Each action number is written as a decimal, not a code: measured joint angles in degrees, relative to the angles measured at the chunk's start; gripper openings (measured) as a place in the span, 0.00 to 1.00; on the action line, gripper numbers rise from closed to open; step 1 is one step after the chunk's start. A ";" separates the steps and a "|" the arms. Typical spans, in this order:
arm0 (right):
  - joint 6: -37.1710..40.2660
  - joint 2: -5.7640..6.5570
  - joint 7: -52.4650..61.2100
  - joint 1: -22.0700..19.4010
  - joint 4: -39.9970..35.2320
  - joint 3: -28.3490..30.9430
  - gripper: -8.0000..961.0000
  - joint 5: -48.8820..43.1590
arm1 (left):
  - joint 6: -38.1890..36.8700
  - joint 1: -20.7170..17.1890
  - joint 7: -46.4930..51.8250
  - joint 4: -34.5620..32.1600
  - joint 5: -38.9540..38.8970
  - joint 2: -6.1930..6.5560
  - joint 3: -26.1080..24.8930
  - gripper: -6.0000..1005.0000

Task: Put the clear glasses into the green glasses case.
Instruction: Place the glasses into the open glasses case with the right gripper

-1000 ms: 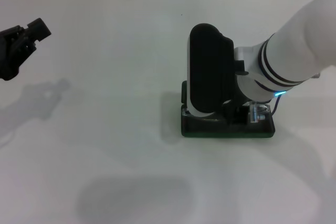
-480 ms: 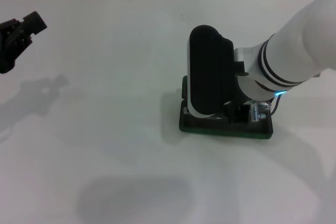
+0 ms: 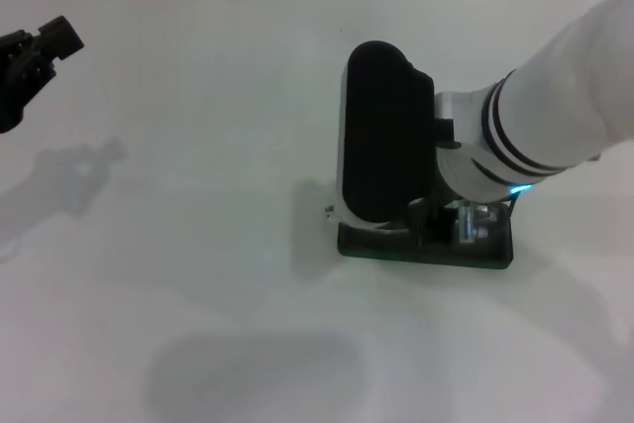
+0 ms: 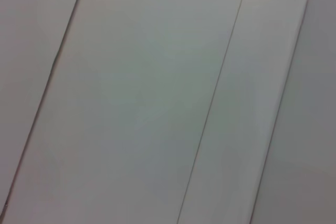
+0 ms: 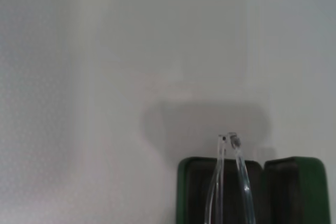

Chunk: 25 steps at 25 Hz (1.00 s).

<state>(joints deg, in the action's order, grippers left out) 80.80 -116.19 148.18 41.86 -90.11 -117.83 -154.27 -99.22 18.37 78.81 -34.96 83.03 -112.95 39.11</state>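
Fingers hidden, right gripper (image 3: pixel 466 225) higher over green glasses case (image 3: pixel 426 245), shifted left

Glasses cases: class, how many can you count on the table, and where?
1. The green glasses case lies open on the white table, right of centre, under the right arm. The clear glasses poke out over it. Nothing else seems hidden.

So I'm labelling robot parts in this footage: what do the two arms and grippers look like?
The right arm is a thick white cylinder with black rings near the wrist, ending in a large rounded black block on a white housing, with a small blue-green light and metal fittings beneath. The left gripper at the table's far left edge is black and angular. No loose cables or lettering are visible.
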 joint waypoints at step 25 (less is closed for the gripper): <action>0.04 0.00 14.60 -3.62 -4.64 -9.36 0.12 -8.87 | -0.18 0.15 -0.35 0.14 0.47 0.55 0.55 0.11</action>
<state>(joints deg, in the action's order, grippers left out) 80.84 -116.19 162.78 38.24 -94.75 -127.19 -163.14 -99.40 18.52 78.46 -34.82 83.50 -112.41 39.66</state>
